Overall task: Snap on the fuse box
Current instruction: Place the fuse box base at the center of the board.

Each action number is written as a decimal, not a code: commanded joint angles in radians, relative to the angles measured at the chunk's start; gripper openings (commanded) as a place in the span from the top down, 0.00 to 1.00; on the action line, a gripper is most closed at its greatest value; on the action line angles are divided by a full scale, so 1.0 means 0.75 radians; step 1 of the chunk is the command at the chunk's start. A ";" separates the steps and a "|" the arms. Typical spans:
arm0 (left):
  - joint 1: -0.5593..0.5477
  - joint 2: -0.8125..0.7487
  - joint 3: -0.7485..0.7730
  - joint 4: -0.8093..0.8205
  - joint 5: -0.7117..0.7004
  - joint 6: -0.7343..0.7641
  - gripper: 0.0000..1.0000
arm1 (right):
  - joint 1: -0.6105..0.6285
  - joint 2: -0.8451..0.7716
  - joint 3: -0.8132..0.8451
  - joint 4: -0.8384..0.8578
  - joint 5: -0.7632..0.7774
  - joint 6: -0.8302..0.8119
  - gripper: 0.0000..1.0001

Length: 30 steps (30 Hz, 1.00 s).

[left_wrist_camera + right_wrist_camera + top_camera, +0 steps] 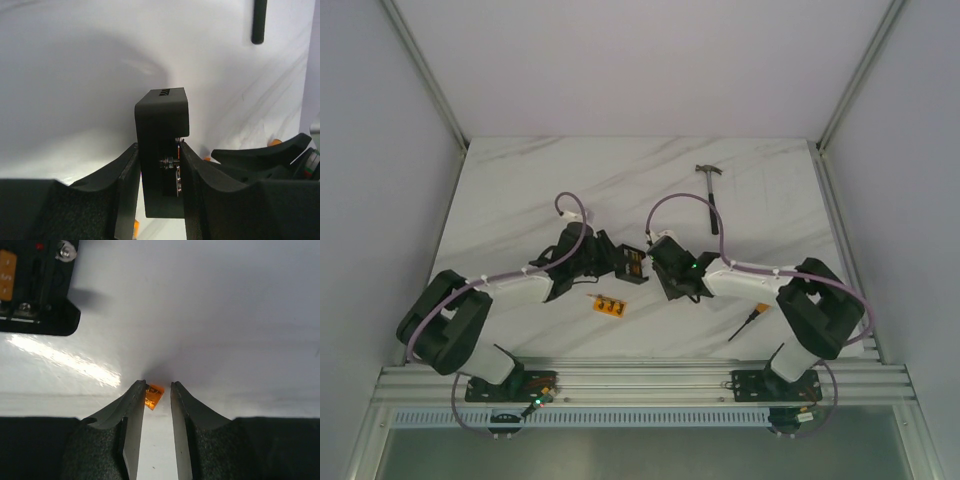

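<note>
Progress: mid-task by my read, with the box picked up and presented but nothing visibly snapped in at this moment.

Left to right:
- The left gripper (159, 148) is clamped on the fuse box (162, 115). Its fingers (127, 185) press both flat sides, and the box stands on edge between them.
- The box sits mid-table between the two grippers, with its open face turned toward the right arm. I can't tell if its lower edge touches the table (520, 190).
- Some orange already shows inside the box face in the top and right wrist views.
- The orange strip (610, 305) lies flat on the table, just in front of the box and apart from both grippers.
- The right gripper (157, 385) is low over the table, with its jaws partly apart around a small orange fuse (155, 396). The fuse touches one fingertip and there is a sliver of gap to the other, so I can't tell if it is pinched yet.
- The fuse box is off to the upper left of those fingers, near but apart.

Left to do, as a judgement: secure the fuse, carry it to the box, and press it into a slot.

Counts:
- fuse box: 1
- loose orange fuse at the right fingers: 1
- orange strip: 1
- hammer (712, 195) at the far right of the table: 1
- screwdriver (748, 322) by the right arm: 1
- arms: 2
</note>
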State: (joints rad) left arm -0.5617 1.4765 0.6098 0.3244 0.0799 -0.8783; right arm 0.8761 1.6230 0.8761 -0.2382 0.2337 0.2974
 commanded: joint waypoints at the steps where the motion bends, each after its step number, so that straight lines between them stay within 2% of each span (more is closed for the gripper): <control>1: -0.068 0.084 -0.071 -0.138 -0.083 -0.041 0.56 | -0.021 -0.084 -0.042 -0.102 0.014 -0.027 0.65; 9: -0.080 0.082 -0.109 -0.124 -0.117 -0.056 0.33 | -0.022 -0.215 -0.002 -0.110 -0.044 0.028 0.54; 17: -0.058 -0.007 -0.112 -0.162 -0.147 -0.003 0.13 | -0.032 -0.144 0.055 -0.189 -0.054 0.027 0.52; 24: -0.016 -0.170 -0.133 -0.215 -0.154 0.053 0.04 | -0.111 -0.043 0.081 -0.066 -0.250 -0.149 0.53; 30: 0.004 -0.235 -0.159 -0.229 -0.143 0.064 0.01 | -0.127 0.014 0.080 0.018 -0.347 -0.227 0.52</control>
State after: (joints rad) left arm -0.5667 1.3258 0.5045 0.1871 -0.0200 -0.8558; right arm 0.7818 1.6096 0.9043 -0.2798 0.0521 0.1898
